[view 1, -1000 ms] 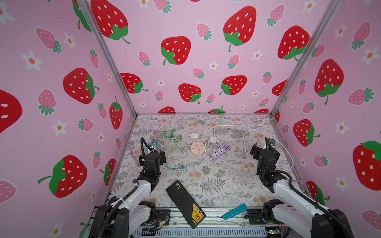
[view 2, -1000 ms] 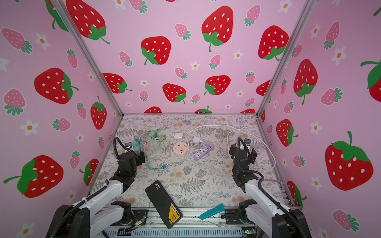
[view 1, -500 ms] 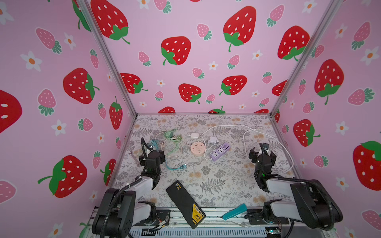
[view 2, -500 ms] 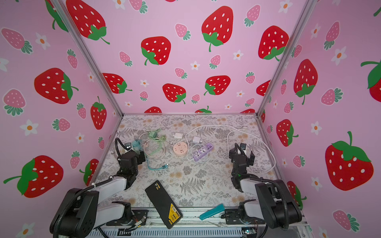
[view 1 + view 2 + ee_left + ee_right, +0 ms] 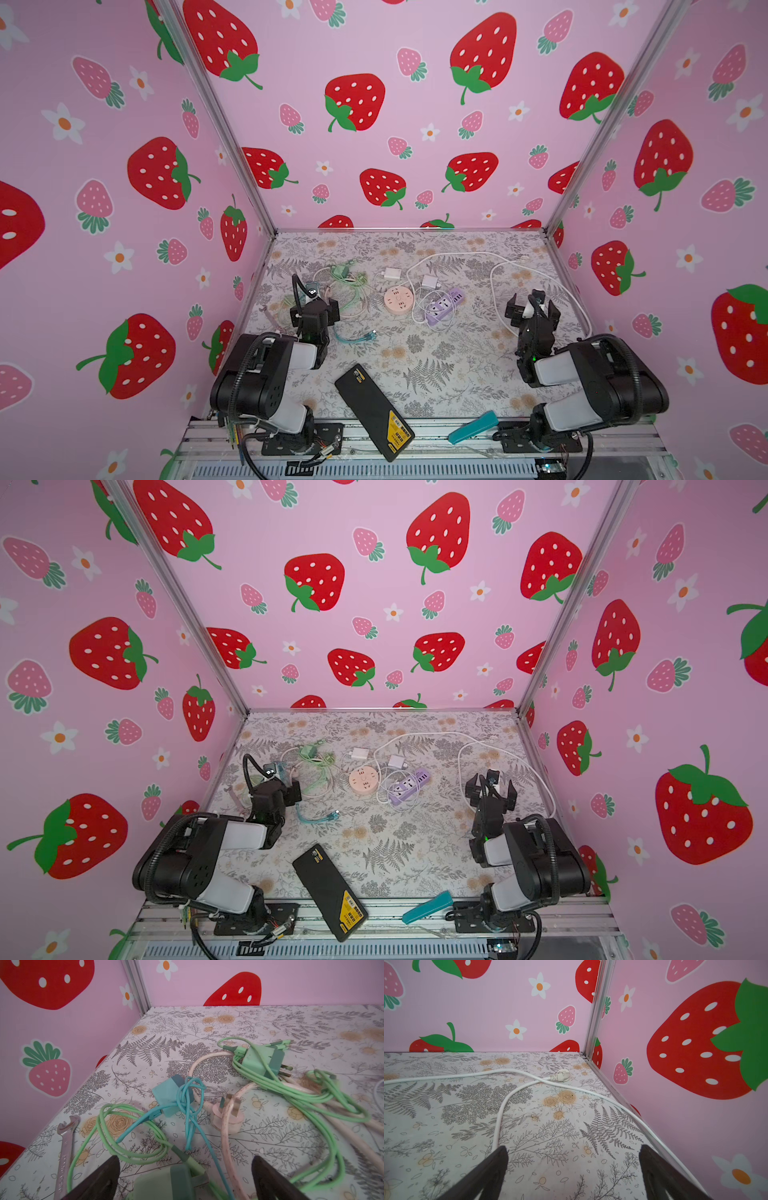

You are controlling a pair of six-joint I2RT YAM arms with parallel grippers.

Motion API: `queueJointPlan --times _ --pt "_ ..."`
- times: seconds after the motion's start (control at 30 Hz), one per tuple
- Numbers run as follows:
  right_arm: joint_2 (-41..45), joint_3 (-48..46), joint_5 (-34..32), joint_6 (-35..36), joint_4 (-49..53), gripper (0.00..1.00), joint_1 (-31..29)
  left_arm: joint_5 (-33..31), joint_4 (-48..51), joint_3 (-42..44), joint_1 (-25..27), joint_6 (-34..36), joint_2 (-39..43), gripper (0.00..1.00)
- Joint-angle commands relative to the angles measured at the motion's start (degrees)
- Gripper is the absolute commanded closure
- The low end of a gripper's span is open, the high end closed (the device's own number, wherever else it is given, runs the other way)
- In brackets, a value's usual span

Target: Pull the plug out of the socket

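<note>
Gaping wide, left gripper (image 5: 316,308) and right gripper (image 5: 532,310) — both top views alone show the purple socket strip (image 5: 443,307).

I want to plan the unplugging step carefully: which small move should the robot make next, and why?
Probably swing the right gripper toward the purple power strip. Its jaws stand open and empty, apart from the strip, yet nearer it than the left gripper, which hangs over the green cables. The white adapter behind it may be the plug.
</note>
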State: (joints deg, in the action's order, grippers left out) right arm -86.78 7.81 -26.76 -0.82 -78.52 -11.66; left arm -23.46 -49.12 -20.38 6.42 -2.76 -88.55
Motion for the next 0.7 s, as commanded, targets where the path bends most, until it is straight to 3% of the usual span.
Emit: queueJointPlan --times 0.0,0.03,0.23,0.67 --pt "-2.88 -0.46 4.58 -0.21 -8.40 0.00 1.13 0.31 -2.25 -2.03 -0.44 0.27 -0.12 0.01" --pt "-4.57 -0.42 4.61 0.13 -11.07 0.00 1.29 0.33 -2.05 -2.07 -0.49 0.17 -0.14 0.01" --pt "-3.54 6.48 4.97 -1.43 4.79 0.00 1.92 0.56 -1.33 -2.38 -0.70 0.04 -0.15 0.01" --pt "-3.61 6.16 5.04 -1.20 3.54 0.00 2.06 2.58 1.08 -3.65 -1.91 -0.84 -0.25 0.01"
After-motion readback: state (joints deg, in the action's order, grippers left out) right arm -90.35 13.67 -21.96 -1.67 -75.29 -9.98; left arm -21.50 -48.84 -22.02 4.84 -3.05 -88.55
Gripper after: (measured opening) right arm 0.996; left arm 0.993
